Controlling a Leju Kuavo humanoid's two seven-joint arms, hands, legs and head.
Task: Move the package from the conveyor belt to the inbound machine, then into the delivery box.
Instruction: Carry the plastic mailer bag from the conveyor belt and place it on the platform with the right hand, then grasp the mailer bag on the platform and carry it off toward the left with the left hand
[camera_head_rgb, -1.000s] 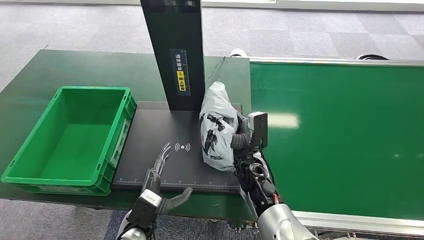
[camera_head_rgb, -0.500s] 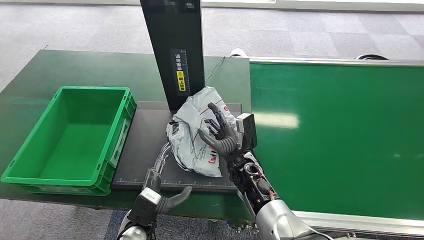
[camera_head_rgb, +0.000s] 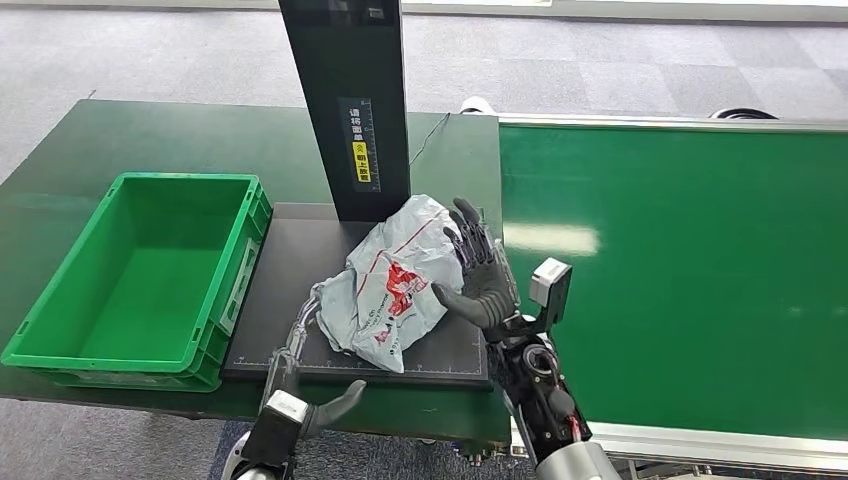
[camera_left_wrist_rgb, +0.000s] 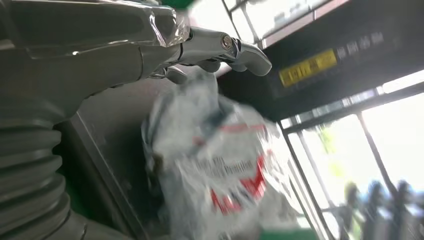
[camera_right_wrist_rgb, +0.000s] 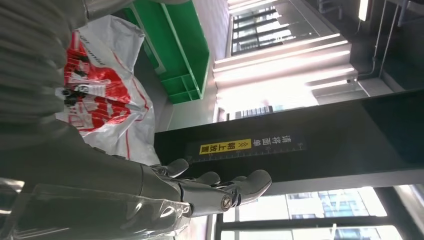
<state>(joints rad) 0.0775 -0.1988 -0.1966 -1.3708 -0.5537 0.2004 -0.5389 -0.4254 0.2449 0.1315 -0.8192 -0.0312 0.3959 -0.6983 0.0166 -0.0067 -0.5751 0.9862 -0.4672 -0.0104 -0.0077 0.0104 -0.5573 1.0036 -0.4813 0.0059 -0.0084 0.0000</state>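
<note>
Green belt (camera_head_rgb: 690, 270) beside package (camera_head_rgb: 390, 290)

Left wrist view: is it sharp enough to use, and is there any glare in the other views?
Left wrist view: the crumpled white plastic package with red print is smeared by blur, background windows blown out. Head view: sharp, with a pale glare patch on the green conveyor belt. Right wrist view: package print sharp, ceiling lights overexposed.

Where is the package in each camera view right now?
Head view: the package lies on the black scanner plate, centre, beside the open right robot hand.
Left wrist view: centre, blurred.
Right wrist view: upper left.
Shared landmark: the yellow label on the black post.
</note>
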